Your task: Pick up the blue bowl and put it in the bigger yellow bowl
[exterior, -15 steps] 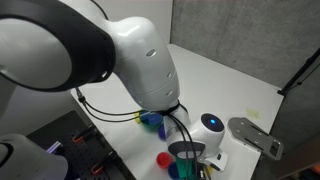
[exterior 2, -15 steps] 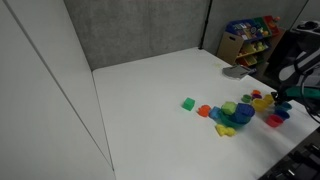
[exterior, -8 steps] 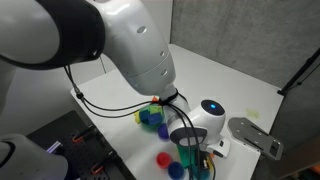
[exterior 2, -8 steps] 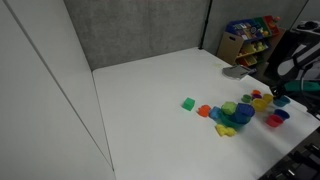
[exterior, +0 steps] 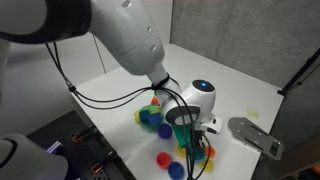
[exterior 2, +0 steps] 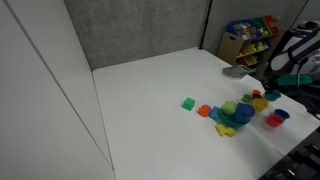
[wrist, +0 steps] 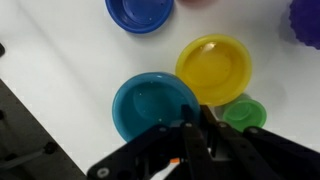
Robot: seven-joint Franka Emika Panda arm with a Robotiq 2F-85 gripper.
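Claw [wrist: 198, 126] at blue bowl [wrist: 150, 106] rim; yellow bowl [wrist: 213, 68] adj.

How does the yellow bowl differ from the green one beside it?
The yellow bowl is clearly wider than the green bowl. The yellow bowl shows whole in the wrist view; the pincer covers the green bowl's near edge. Both are round, upright and empty.

Table: white top [exterior 2: 150, 85], filled mid-frame in both exterior views.
Back wall: grey, textured [exterior 2: 140, 30], ran across the top.
Left side: plain white panel [exterior 2: 40, 90].
Upper right: low shelf unit [exterior 2: 248, 40], held colourful bins.
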